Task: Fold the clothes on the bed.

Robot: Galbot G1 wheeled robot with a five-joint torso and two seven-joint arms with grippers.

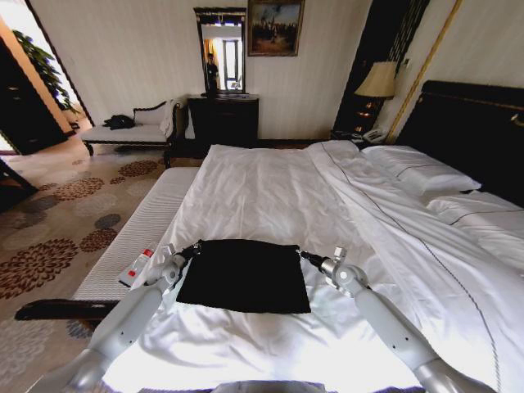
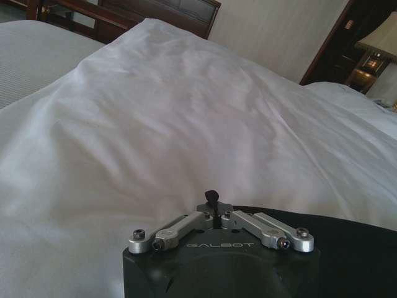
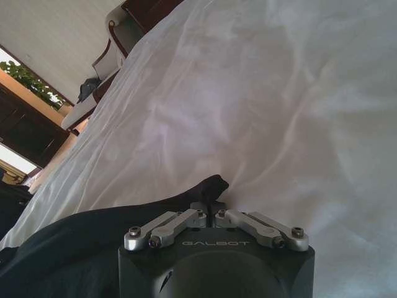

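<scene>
Black clothes crosswise on bed, corners pinched by both hands.

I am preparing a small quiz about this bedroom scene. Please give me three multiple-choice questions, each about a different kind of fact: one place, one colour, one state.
1. Where does the T-shirt lie?
A. on the bench by the wall
B. on the white duvet near the foot of the bed
C. on a pillow

2. What colour is the T-shirt?
A. white
B. red
C. black

3. How do the jaws of the left gripper and right gripper stand?
A. both shut on cloth
B. both wide open
C. one open, one shut

Answers:
1 B, the head view shows it flat on the duvet.
2 C, it is dark against the sheets.
3 A, each wrist view shows black cloth pinched.
</scene>
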